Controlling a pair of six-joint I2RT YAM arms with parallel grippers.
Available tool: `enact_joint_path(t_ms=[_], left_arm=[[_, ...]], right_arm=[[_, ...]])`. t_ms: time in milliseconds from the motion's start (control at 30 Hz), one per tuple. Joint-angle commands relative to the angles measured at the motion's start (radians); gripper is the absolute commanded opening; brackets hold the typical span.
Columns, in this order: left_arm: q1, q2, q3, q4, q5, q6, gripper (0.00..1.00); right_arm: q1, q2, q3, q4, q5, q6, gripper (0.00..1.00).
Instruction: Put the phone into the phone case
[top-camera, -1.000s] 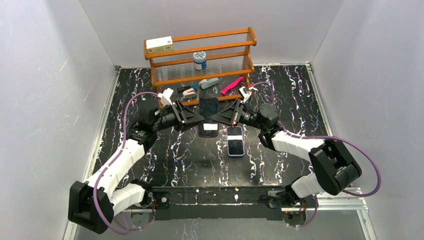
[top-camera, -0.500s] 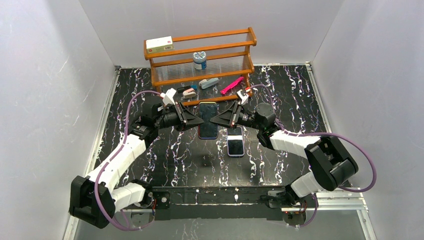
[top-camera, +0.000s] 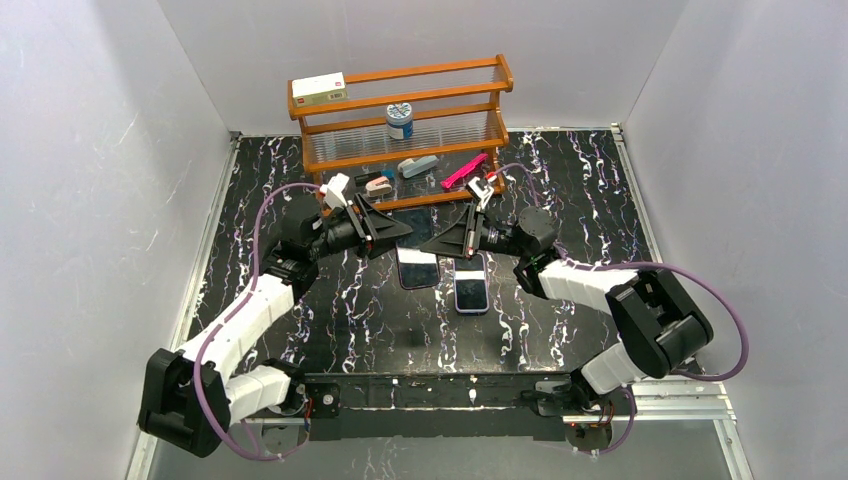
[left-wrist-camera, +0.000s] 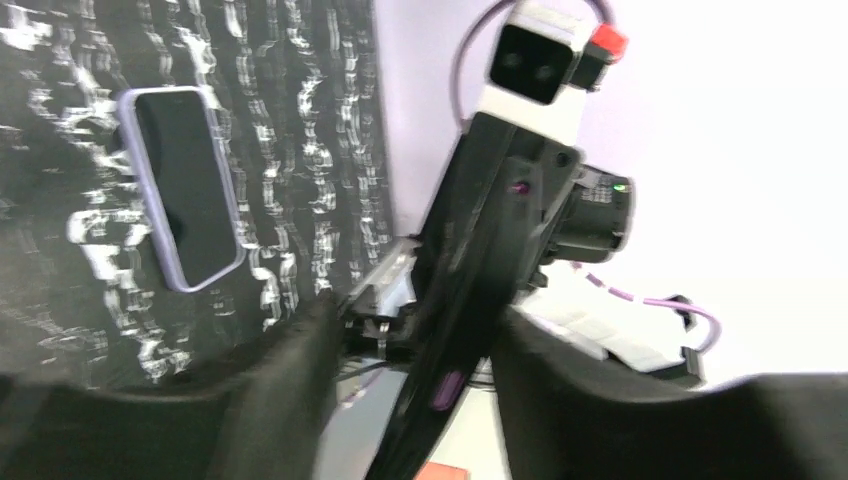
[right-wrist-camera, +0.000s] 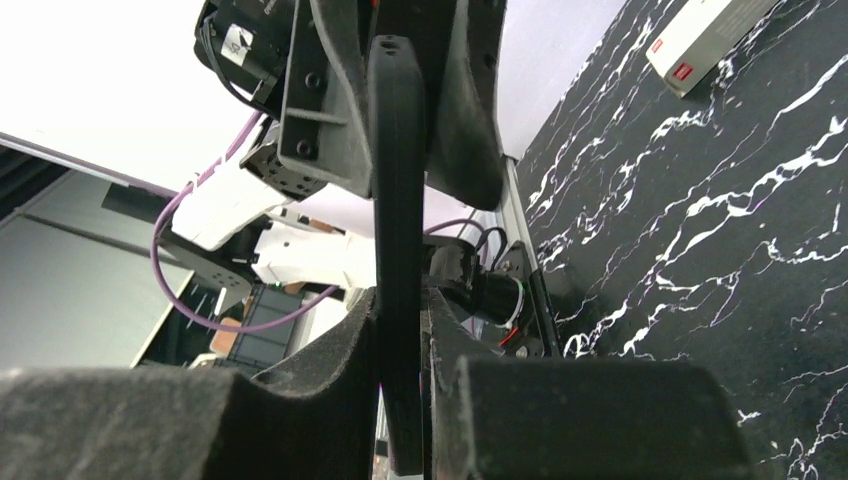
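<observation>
Right gripper (right-wrist-camera: 400, 310) pinches the phone case (right-wrist-camera: 397, 180) edge-on; whether the left gripper (top-camera: 404, 236) holds it, you cannot tell. Beware: it may twist loose onto the phone (top-camera: 470, 284) at 4 o'clock.

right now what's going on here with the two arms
Both arms meet over the middle of the table. The right end effector is clamped on the black phone case. The left end effector straddles the case's other end, though whether it is gripping is unclear. The phone lies screen-up on the table beside them, not yet in the case.
</observation>
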Motion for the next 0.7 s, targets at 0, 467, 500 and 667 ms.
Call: enact_joint_path(t_ms=[0, 467, 500, 667], left_arm=[[0.0, 0.018, -0.045, 0.284, 0.068, -0.144, 0.37], [0.002, 0.008, -0.064, 0.35, -0.014, -0.13, 0.0], [0.002, 0.011, -0.063, 0.353, -0.021, -0.127, 0.0], [0.002, 0.034, -0.064, 0.365, -0.038, -0.114, 0.0]], right_arm=[[0.004, 0.013, 0.042, 0.147, -0.086, 0.036, 0.01], [0.004, -0.001, -0.016, 0.038, -0.152, 0.058, 0.64], [0.004, -0.014, -0.027, 0.011, -0.154, 0.051, 0.66], [0.004, -0.077, -0.067, -0.109, -0.142, 0.022, 0.65]])
